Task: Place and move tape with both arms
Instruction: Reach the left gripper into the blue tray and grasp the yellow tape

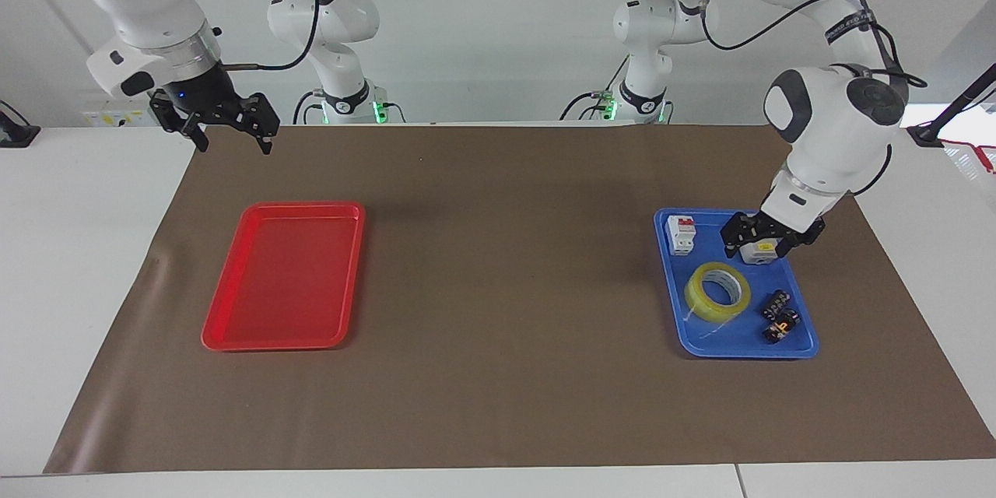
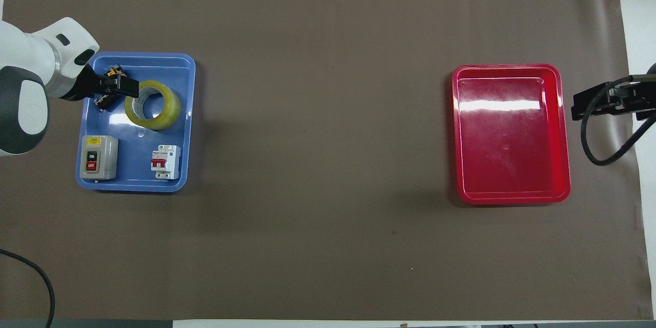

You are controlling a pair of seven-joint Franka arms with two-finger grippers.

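1. Our left gripper point(image 1: 767, 247) hangs over the blue tray point(image 1: 675, 303), fingers spread wide, nothing held. In the facing view it sits in front of the grey switch box point(image 1: 758, 251), up in the air.
2. The tape point(image 1: 717, 292) lies flat in the same tray, well below the gripper's tips and not touching them; it's farther from the robots than the switch box and the white breaker point(image 1: 681, 234).
3. Our right gripper point(image 1: 232, 128) waits over the mat's edge at the right arm's end of the table, jaws apart, empty. The red tray point(image 1: 286, 274) sits on the mat near it.
4. The overhead view puts the left gripper point(image 2: 115, 85) across the tape's rim point(image 2: 152, 105); the facing view shows a gap, so we see no contact.
5. The overhead view shows the full switch box point(image 2: 98, 157), which the gripper partly covers in the facing view. Of the right gripper point(image 2: 599, 102) it shows only a dark shape and a cable.
6. Tape look: translucent yellow ring, white inner core, hole facing up. Small dark parts point(image 1: 779, 315) lie beside it in the tray.
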